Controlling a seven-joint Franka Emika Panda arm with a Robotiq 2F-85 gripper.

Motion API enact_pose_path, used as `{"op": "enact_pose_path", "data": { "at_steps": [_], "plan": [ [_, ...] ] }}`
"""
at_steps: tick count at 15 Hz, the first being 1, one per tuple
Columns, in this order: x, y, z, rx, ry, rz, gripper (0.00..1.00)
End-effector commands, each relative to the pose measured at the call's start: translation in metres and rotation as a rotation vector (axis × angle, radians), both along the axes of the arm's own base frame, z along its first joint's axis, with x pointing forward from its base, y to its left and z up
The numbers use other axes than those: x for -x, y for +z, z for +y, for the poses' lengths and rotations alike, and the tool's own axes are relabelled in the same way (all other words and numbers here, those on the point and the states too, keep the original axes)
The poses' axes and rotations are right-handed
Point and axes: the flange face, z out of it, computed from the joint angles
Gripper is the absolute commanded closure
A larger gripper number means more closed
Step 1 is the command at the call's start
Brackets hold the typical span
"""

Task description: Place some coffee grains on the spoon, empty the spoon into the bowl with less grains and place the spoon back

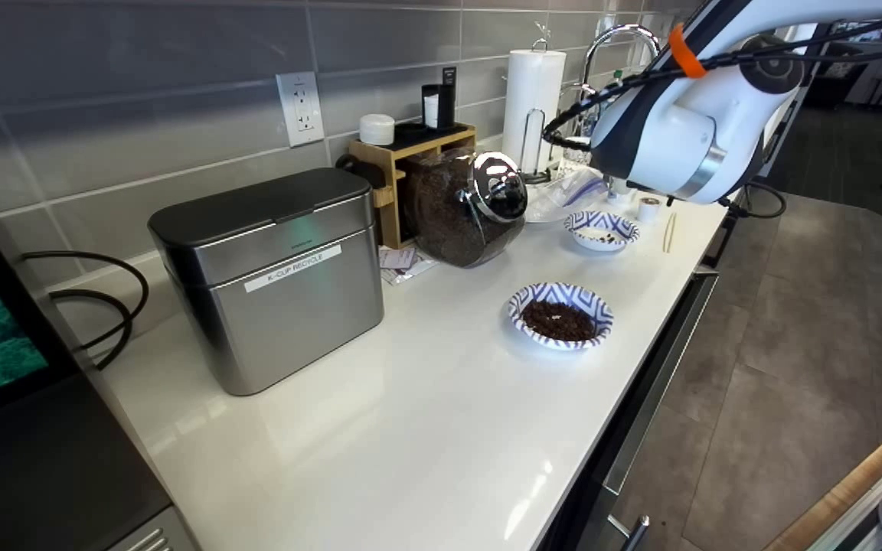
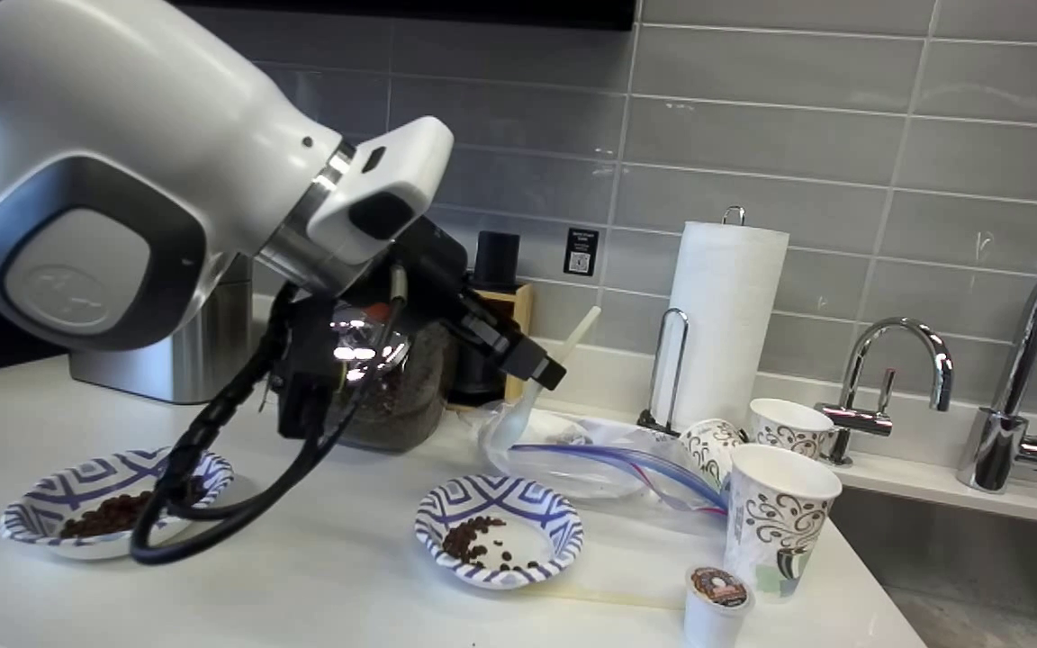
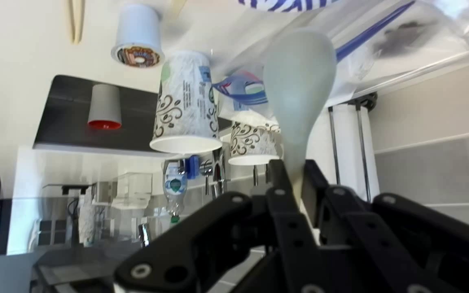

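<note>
My gripper [image 2: 544, 367] is shut on the handle of a pale translucent spoon [image 2: 516, 421]. The spoon is tilted, its scoop pointing down above a plastic bag, behind the bowl with less grains [image 2: 527, 546]. In the wrist view my gripper [image 3: 293, 175] holds the spoon [image 3: 299, 77], and no dark grains show on it. The bowl with less grains [image 1: 619, 222] has a small patch of dark coffee grains [image 2: 467, 540]. The similar bowl [image 1: 530, 297] holds a larger dark mass of coffee grains [image 1: 560, 321]. The arm hides the gripper and spoon in an exterior view.
A plastic bag [image 2: 572, 472] lies behind the bowl with less grains. Paper cups [image 2: 780, 513] and a coffee pod [image 2: 718, 607] stand beside it, with a paper towel roll [image 2: 721, 324] behind. A glass jar [image 1: 460, 207] and steel bin [image 1: 295, 306] line the wall.
</note>
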Motion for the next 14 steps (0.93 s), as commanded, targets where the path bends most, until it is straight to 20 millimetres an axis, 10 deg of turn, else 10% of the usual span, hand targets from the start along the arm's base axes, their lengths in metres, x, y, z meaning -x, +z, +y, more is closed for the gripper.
{"op": "enact_pose_path", "data": {
  "at_steps": [1,9,14],
  "plan": [
    [0.007,0.015,-0.017,-0.147,0.088,0.102,0.97],
    [-0.004,-0.031,-0.046,-0.338,0.301,0.437,0.97],
    [-0.011,-0.007,-0.045,-0.363,0.372,0.576,0.97]
  ]
}}
